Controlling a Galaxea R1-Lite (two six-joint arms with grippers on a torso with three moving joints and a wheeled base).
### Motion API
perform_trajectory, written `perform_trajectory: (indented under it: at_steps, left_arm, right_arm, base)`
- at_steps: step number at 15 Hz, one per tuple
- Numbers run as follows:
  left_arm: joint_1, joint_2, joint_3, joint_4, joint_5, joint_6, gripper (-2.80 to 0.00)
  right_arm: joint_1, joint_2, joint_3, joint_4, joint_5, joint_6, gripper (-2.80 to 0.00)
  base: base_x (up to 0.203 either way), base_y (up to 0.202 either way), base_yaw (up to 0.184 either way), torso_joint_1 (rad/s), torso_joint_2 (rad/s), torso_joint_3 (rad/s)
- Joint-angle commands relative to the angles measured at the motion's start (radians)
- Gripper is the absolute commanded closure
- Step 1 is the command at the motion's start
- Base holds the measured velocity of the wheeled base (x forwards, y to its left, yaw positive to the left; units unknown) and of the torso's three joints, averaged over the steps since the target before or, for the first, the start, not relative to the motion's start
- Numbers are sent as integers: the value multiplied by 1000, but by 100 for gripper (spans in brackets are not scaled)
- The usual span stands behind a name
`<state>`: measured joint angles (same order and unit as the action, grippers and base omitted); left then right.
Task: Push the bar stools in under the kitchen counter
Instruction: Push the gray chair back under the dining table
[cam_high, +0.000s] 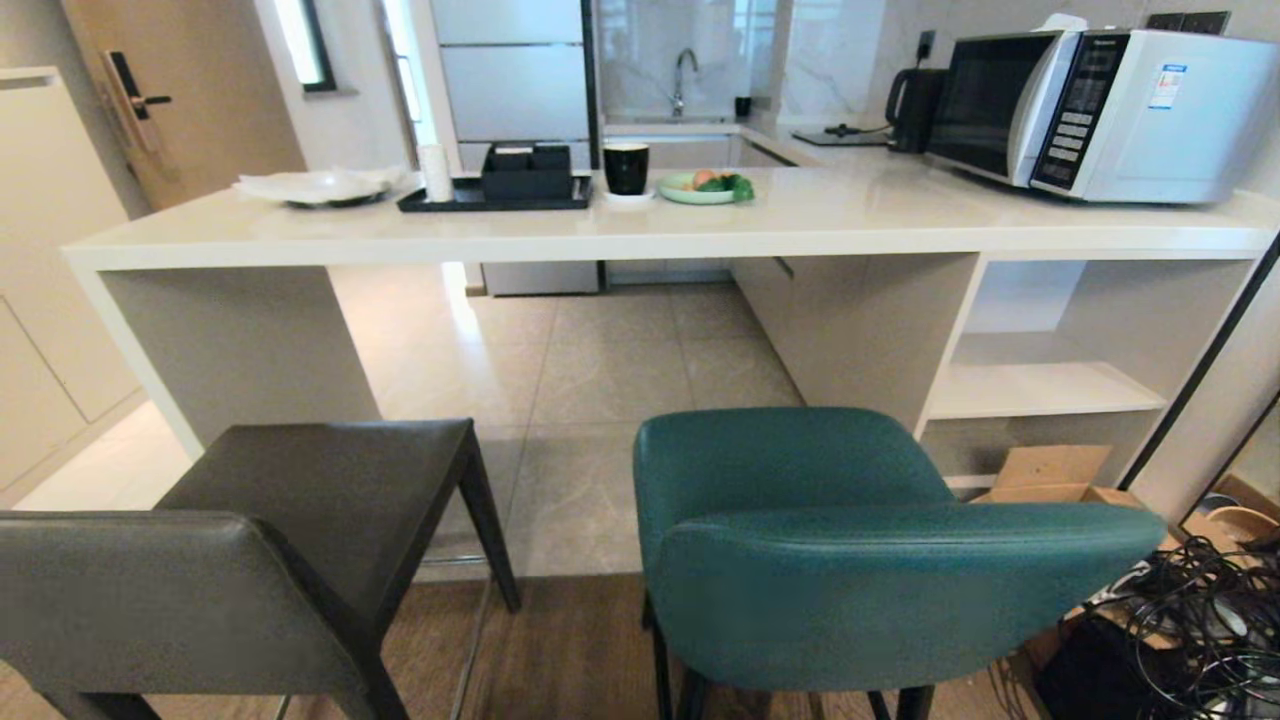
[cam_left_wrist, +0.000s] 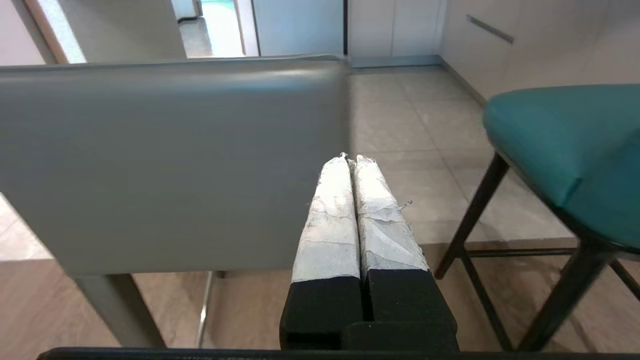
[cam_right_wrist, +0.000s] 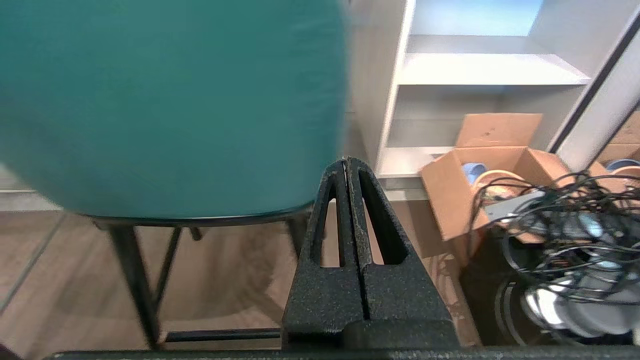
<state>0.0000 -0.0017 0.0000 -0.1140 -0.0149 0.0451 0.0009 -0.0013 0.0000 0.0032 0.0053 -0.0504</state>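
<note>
Facing the glossy white slab counter (cam_high: 800, 225), boxy dark grey leather stool (cam_high: 250, 560) and rounded teal leather stool (cam_high: 850, 540) stand short of it; left gripper (cam_left_wrist: 354, 160) and right gripper (cam_right_wrist: 346, 162) clenched empty behind their backrests, seemingly for pushing

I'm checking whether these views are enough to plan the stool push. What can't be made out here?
- Head view: neither gripper shows; the grey stool and teal stool have their feet cut off by the bottom edge.
- Left wrist view: the grey stool's backrest hides its seat and the counter.
- Right wrist view: the teal stool's blurred back fills the upper left of the picture; contact with the shut right gripper cannot be told.
- The cardboard box contents are too small.
</note>
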Motion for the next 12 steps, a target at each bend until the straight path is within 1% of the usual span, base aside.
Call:
perform_trajectory:
  at_steps: [1,9,10,12]
  left_arm:
    - [0,2,40,-1,0,-1,0]
    - [0,3,40,-1,0,0,0]
    - [0,2,40,-1,1,-1,0]
    - [0,3,40,-1,1,-2,0]
  right_arm:
    - [1,1,2,0,1,0,0]
    - [1,1,2,0,-1,6,0]
    - [1,1,2,-1,-1,6,0]
    - [1,1,2,-2,-1,8,0]
  base:
    - [0,198,4,2,5,-5]
    - [0,189,-1,2,2,2]
    - [0,82,-2,-2,2,2]
    - [0,0,0,0,0,0]
